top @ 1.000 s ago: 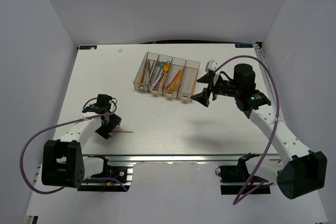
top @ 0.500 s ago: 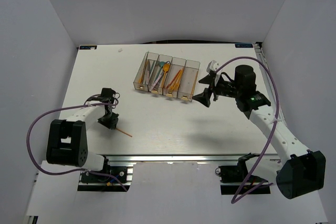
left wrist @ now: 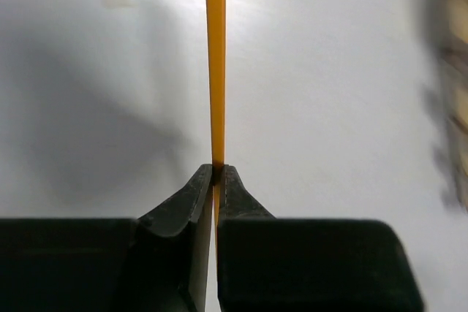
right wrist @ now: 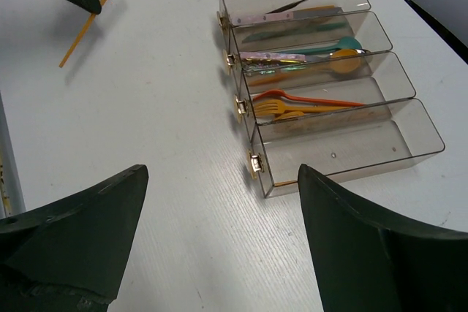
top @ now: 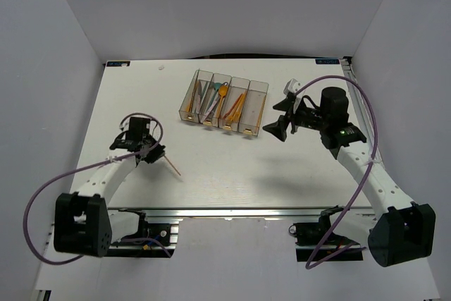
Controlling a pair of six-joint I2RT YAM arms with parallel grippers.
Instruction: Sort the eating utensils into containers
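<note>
From above, the left hand (top: 153, 153) is seen clenched near the middle of an orange utensil (top: 171, 168). One end of it pokes out towards the near edge of the table (top: 232, 174) and to the right. The bins (top: 255, 107) are set well apart from it, farther back and to the right, their long sides running roughly front to back. The utensil's long axis is slanted across that line, so a turn is likely called for before it can be laid lengthwise in a slot. The right hand (top: 277, 129) is held released just beside the row's right end. It is far nearer the bins, but nothing is carried in it.

On the left wrist camera, the grip is confirmed: the jaws are pinched tight on the thin orange shaft (left wrist: 216, 71), which runs straight out ahead of the fingers. Fork, spoon or knife cannot be told, as both ends look plain.

On the right wrist camera, the spread fingers (right wrist: 80, 239) are seen empty. Ahead of them the four bins are laid side by side, all already stocked, forks (right wrist: 285, 109) in the second from the near side. The end bin (right wrist: 351, 140) on the near side holds a thin orange stick. The held utensil shows far off at top left.
</note>
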